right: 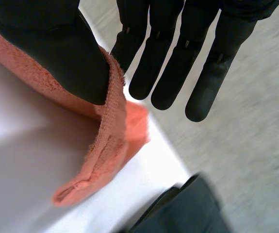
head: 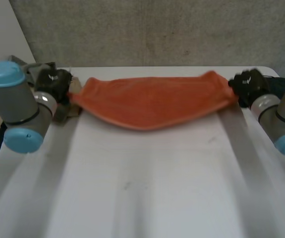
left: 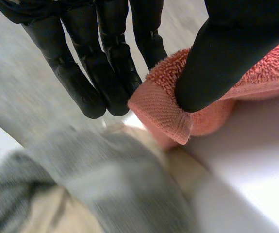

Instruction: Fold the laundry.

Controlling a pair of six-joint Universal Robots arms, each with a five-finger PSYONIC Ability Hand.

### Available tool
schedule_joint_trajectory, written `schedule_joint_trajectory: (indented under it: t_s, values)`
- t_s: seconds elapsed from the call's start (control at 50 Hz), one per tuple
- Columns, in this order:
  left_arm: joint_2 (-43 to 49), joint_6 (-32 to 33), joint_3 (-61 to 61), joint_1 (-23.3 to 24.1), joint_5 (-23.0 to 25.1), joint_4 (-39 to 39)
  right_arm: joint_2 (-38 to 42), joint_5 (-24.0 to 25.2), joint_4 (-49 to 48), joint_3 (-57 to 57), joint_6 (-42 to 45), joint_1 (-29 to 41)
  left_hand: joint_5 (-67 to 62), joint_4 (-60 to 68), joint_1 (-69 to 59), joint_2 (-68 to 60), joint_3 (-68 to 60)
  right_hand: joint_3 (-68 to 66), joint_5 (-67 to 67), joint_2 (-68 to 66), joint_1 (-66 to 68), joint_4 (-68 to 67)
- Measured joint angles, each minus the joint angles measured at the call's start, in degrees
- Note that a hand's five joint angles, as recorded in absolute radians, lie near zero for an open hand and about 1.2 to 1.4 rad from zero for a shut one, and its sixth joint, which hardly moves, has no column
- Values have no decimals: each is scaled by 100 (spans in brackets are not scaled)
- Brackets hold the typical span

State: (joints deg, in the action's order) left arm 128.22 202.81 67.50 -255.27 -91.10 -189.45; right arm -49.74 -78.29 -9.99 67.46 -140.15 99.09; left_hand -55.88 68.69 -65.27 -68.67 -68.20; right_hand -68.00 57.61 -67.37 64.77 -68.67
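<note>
An orange towel (head: 152, 101) hangs stretched between my two hands above the far part of the white table (head: 142, 188), sagging in the middle. My left hand (head: 58, 84) pinches the towel's left end (left: 163, 114) between thumb and straight fingers. At the other side my right hand (head: 249, 85) pinches the towel's right end (right: 112, 126) the same way, and a corner dangles below its thumb.
A grey and beige pile of cloth (left: 81, 189) lies at the table's far left, under my left hand. A dark garment (right: 188, 208) lies at the far right edge by my right hand. A grey floor shows beyond the table.
</note>
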Motion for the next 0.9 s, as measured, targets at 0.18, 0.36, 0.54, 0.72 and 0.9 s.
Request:
schedule_joint_trajectory:
  t_s: [0.18, 0.36, 0.54, 0.72, 0.9]
  values:
    - [-1044, 591, 1302, 29, -94, 1291, -997, -212, 2126, 1005, 1177, -262, 0, 0, 0, 0, 0, 0, 1, 0, 0, 0]
    - [-2069, 1557, 2490, -95, -322, 2684, -2165, -366, 3484, 2126, 2307, -751, 0, 0, 0, 0, 0, 0, 0, 0, 0, 0]
    - [-2021, 2089, 2588, -148, -431, 3091, -2217, -347, 3295, 2434, 2823, -869, 0, 0, 0, 0, 0, 0, 1, 0, 0, 0]
    - [-915, 1822, 812, 196, -678, 2196, -951, -363, 1670, 1161, 1819, -388, 0, 0, 0, 0, 0, 0, 65, 0, 0, 0]
    - [680, 1628, -1448, 456, -1306, 1778, 338, -280, -46, -11, 1576, -143, 0, 1, 0, 0, 0, 0, 66, 0, 0, 0]
